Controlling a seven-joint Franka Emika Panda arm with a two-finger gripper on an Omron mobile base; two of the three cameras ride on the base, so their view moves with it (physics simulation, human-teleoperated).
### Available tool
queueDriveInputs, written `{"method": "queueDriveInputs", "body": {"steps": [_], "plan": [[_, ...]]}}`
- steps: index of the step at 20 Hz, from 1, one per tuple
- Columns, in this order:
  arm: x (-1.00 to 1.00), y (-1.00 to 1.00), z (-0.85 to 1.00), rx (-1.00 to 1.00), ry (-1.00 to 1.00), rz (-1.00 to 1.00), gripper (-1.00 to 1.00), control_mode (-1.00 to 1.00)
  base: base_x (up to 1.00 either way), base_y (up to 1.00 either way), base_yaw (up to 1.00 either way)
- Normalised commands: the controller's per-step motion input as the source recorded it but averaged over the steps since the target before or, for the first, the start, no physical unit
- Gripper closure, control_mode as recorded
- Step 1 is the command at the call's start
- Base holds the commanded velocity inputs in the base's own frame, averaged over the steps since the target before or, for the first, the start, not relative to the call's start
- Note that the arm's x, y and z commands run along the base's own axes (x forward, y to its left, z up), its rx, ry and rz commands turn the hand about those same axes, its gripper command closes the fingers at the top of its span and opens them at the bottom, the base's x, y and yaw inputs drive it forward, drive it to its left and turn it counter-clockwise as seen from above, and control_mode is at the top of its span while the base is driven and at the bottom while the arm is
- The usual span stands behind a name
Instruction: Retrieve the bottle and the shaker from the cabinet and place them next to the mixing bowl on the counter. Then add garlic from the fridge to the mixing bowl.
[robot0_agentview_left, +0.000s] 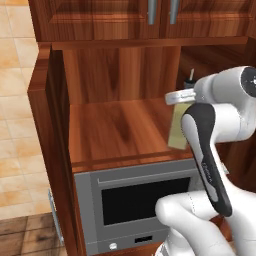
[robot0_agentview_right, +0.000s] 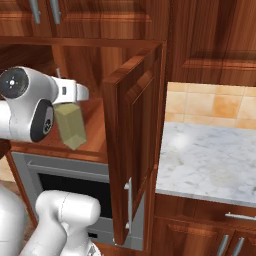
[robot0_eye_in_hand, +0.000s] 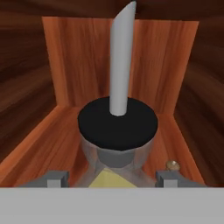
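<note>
Claw (robot0_eye_in_hand: 112, 180) is inside the cabinet (robot0_agentview_left: 55, 125) recess, its two grey fingertips (robot0_eye_in_hand: 56, 178) flanking the shoulders of the bottle (robot0_eye_in_hand: 116, 162), one at each side; whether the pads press the glass or stand just off it cannot be told, so grip unconfirmed. Jaws stand wide, about a bottle's width apart. In the hand view the bottle's black round cap fills the centre, with a pale grey spout rising from it toward 12 o'clock; yellow liquid shows through the clear glass at 6 o'clock below the cap. A small brown object, likely the shaker (robot0_eye_in_hand: 172, 165), sits on the shelf floor at about 4 o'clock from the cap, near the right wall of the recess. In the left base view the bottle (robot0_agentview_left: 179, 131) shows as a yellow-olive block behind the arm's wrist, on the right part of the wood shelf, above a steel oven (robot0_agentview_left: 135, 200). In the right base view the same bottle (robot0_agentview_right: 71, 126) stands at 3 o'clock of the wrist, left of the open cabinet door (robot0_agentview_right: 135, 140). Marble counter (robot0_agentview_right: 210, 160) lies beyond that door at 3 o'clock.
</note>
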Motion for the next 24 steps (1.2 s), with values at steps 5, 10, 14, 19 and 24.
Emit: {"method": "queueDriveInputs", "body": {"steps": [5, 10, 14, 19, 24], "plan": [[-0.83, 0.00, 0.51, 0.00, -0.01, 0.04, 1.00, -1.00, 0.00, 0.00, 0.00], [-0.54, 0.00, 0.21, 0.00, -0.14, 0.02, 1.00, -1.00, 0.00, 0.00, 0.00], [0.00, 0.00, 0.00, 0.00, 0.00, 0.00, 1.00, -1.00, 0.00, 0.00, 0.00], [0.00, 0.00, 0.00, 0.00, 0.00, 0.00, 1.00, -1.00, 0.00, 0.00, 0.00], [0.00, 0.00, 0.00, 0.00, 0.00, 0.00, 1.00, 1.00, -0.29, 0.00, 0.00]]}}
